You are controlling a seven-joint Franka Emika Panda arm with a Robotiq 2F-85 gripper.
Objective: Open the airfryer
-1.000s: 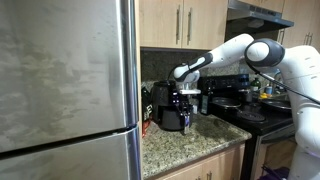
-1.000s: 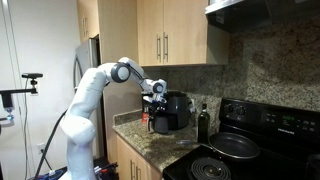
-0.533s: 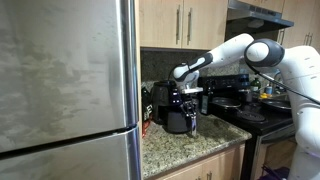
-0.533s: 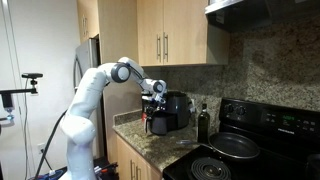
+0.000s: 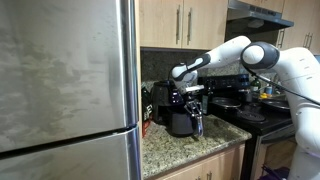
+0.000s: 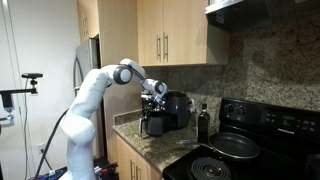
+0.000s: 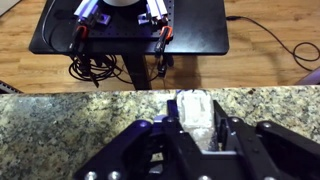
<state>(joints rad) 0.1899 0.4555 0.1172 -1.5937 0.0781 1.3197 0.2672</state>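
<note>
Here, end effector [image 7: 197, 124] clamps airfryer [image 6: 178, 108] handle [image 7: 195, 104], drawer [image 5: 182, 123] partway out.

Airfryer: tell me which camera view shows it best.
An exterior view shows the airfryer side-on, drawer pulled out. In an exterior view the hand overlaps it; the wrist view shows mainly the hand and counter.
</note>
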